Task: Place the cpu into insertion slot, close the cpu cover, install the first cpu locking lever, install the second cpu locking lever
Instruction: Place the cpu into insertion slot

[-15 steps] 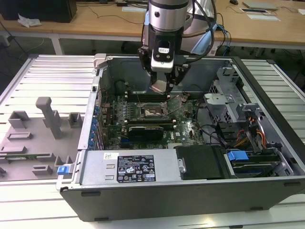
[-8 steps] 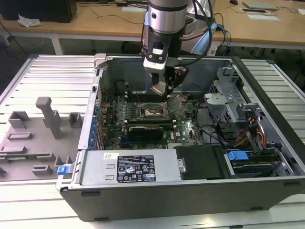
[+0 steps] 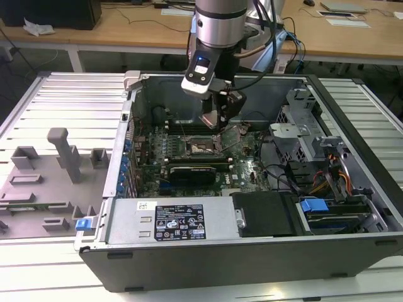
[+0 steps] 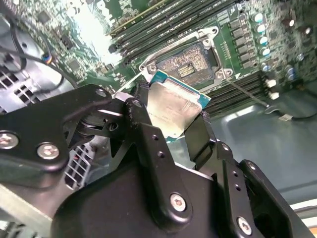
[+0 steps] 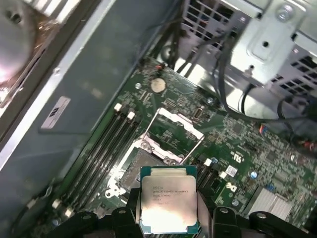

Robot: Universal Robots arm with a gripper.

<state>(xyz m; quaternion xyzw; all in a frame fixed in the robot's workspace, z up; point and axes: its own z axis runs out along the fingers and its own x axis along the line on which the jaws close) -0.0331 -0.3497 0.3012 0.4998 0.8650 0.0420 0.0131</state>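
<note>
1. A ribbed grey metal desk [image 3: 63, 100] carries an open black tower computer case [image 3: 189, 264] lying on its side
2. The black two-fingered tool [image 4: 168, 119] is closed on the cpu [image 4: 173, 106], a small flat square chip with a silvery metal top, pinching two opposite edges
3. The cpu hangs just above the green motherboard [image 3: 245, 170], near the square, metal-rimmed insertion slot [image 5: 143, 168] and not yet seated
4. The thin silvery frame of the cpu cover [image 5: 176, 131] stands tilted up, leaving the slot open
5. The chip is likely light and stiff but fragile underneath, and its smooth edges could slip, so it is best held by the edges
6. Long black memory slots [image 5: 106, 144] flank the socket, and the raised cover and dark cables [image 5: 223, 74] crowd one side; above it there is open room
</note>
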